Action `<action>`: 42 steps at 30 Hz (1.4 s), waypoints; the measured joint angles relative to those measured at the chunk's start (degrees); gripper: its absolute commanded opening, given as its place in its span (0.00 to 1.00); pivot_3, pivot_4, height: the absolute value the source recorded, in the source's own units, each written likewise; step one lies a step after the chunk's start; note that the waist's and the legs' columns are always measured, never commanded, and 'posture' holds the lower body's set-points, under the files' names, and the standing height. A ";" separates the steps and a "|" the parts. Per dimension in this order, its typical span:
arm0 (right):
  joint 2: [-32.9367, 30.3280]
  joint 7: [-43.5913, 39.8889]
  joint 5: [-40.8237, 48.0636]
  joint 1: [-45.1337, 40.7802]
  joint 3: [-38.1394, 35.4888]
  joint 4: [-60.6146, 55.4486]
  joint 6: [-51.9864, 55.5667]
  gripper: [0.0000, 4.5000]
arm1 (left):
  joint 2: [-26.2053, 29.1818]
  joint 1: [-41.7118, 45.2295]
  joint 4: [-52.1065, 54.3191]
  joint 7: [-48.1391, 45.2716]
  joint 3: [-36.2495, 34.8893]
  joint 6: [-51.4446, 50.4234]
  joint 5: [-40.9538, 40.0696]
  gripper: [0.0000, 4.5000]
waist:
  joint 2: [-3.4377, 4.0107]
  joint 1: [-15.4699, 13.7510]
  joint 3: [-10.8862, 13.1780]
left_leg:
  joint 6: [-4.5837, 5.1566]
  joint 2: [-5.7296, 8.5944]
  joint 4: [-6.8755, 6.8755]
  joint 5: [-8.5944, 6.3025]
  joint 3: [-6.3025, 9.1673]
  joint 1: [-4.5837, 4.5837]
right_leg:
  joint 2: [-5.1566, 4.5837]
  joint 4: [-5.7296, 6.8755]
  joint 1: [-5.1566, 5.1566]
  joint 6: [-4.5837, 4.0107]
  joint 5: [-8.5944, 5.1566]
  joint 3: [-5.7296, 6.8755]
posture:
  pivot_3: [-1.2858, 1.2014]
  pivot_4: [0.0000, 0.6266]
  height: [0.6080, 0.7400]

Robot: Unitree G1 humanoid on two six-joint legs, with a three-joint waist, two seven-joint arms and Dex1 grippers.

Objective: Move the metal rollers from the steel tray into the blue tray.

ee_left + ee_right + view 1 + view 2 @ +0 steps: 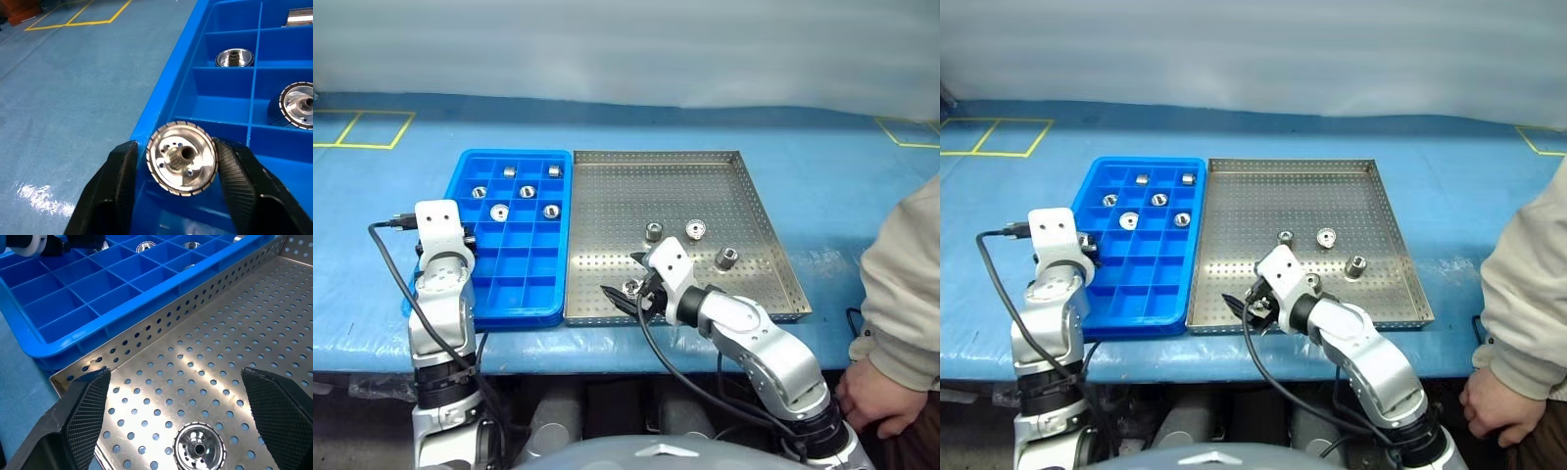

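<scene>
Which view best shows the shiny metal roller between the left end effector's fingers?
The left wrist view: the shiny toothed metal roller sits large between the left end effector fingers, over the blue compartment tray's rim. In both eye views the left wrist largely hides it.

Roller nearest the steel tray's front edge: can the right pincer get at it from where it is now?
Probably yes. The right pincer is open with the roller lying on the steel tray between its fingers, and nothing stands in the way.
</scene>
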State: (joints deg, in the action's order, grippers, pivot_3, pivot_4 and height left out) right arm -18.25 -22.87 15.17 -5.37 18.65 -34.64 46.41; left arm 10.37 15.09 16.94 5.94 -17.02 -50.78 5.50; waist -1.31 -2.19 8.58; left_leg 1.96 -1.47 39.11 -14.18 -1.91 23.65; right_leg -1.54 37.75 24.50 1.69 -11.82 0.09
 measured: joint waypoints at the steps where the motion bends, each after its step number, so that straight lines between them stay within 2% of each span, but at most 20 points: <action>1: -0.09 0.25 0.00 0.15 -0.34 -0.12 0.16 1.00 | 0.12 0.67 0.71 -0.54 0.68 0.00 -0.11 0.97 | -0.01 0.02 0.01 | 0.00 0.00 0.00 0.00 0.00 0.01 | 0.00 0.00 0.00 0.00 0.00 0.00 | 0.54 0.24 1.00; 9: -1.73 1.17 0.65 2.91 -3.12 -2.63 1.26 1.00 | 4.05 12.05 4.19 -14.42 7.17 1.04 -9.13 0.99 | -0.02 0.63 0.02 | 0.01 0.01 -0.04 -0.01 -0.02 0.03 | 0.00 -0.03 0.03 -0.04 -0.02 0.00 | 0.52 0.24 1.00; 12: -2.50 1.69 0.68 4.40 -4.16 -3.04 1.63 1.00 | 4.23 16.01 -1.37 -22.06 12.65 -1.25 -13.82 0.99 | -0.02 0.65 0.02 | 0.01 0.02 -0.02 0.00 -0.02 0.04 | 0.03 -0.04 0.02 -0.03 -0.03 0.01 | 0.52 0.24 1.00; 17: -3.01 2.38 0.69 5.80 -5.25 -4.35 1.67 1.00 | 1.80 20.48 -11.66 -27.42 19.26 -1.10 -16.01 0.99 | -0.02 1.74 0.03 | 0.02 0.01 -0.04 -0.01 -0.05 0.03 | 0.10 -0.05 0.05 -0.02 -0.03 -0.03 | 0.51 0.24 1.00; 22: -3.04 3.61 0.68 6.99 -5.75 -4.95 1.69 1.00 | -3.06 23.07 -23.09 -28.52 23.32 4.12 -15.39 0.99 | -0.02 2.53 0.03 | 0.02 0.01 -0.05 -0.01 -0.05 0.04 | 0.10 -0.06 0.05 -0.01 -0.02 -0.05 | 0.49 0.24 1.00; 28: -2.98 4.55 0.68 7.44 -5.75 -5.41 1.69 1.00 | -7.79 23.33 -33.16 -28.05 24.85 12.86 -14.17 0.99 | -0.03 3.30 0.04 | 0.04 0.00 -0.05 -0.02 -0.09 0.05 | 0.10 -0.07 0.07 0.01 -0.01 -0.09 | 0.49 0.24 1.00; 33: -2.88 4.95 0.68 7.42 -5.67 -5.68 1.69 1.00 | -9.07 23.37 -39.09 -28.05 27.96 20.11 -10.81 0.99 | -0.04 3.37 0.05 | 0.05 0.01 -0.05 -0.03 -0.09 0.07 | 0.09 -0.09 0.07 0.02 -0.01 -0.10 | 0.49 0.24 1.00; 42: -2.89 5.33 0.71 7.18 -5.62 -6.05 1.69 1.00 | -11.47 23.36 -46.99 -26.88 28.72 25.48 -8.73 0.99 | -0.04 3.37 0.05 | 0.09 0.01 -0.05 -0.05 -0.09 0.09 | 0.09 -0.14 0.08 0.04 0.00 -0.08 | 0.49 0.24 1.00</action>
State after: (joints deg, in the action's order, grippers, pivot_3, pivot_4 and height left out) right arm -21.14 -17.54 15.88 1.82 13.03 -40.69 48.10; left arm -1.10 38.45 -30.05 -20.94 11.70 -25.30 -3.23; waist -1.36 1.18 8.64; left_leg 2.04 -1.47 39.06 -14.23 -2.00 23.74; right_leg -1.46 37.61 24.58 1.73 -11.82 0.01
